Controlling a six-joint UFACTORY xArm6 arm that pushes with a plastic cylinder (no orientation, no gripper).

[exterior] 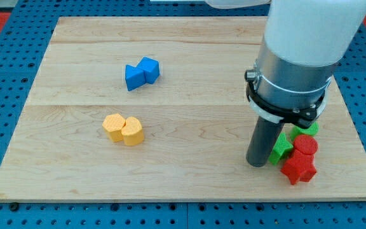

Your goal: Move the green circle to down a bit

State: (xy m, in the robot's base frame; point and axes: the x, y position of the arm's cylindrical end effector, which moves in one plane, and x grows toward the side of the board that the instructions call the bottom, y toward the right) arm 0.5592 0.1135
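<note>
Rod tip, mine (257,164), is resting bare (no fingers to close) just left of the cluster at the board's right, where the green circle (305,129) is peeking behind the rod above a green star (282,147), red cylinder (305,145) and red star (298,168), so pushing downward likely needs approaching from above it.

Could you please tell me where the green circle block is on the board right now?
The green circle block sits at the view's right, partly hidden behind the arm, just above the red cylinder block and right of the green star block; my tip rests lower left of it.
</note>
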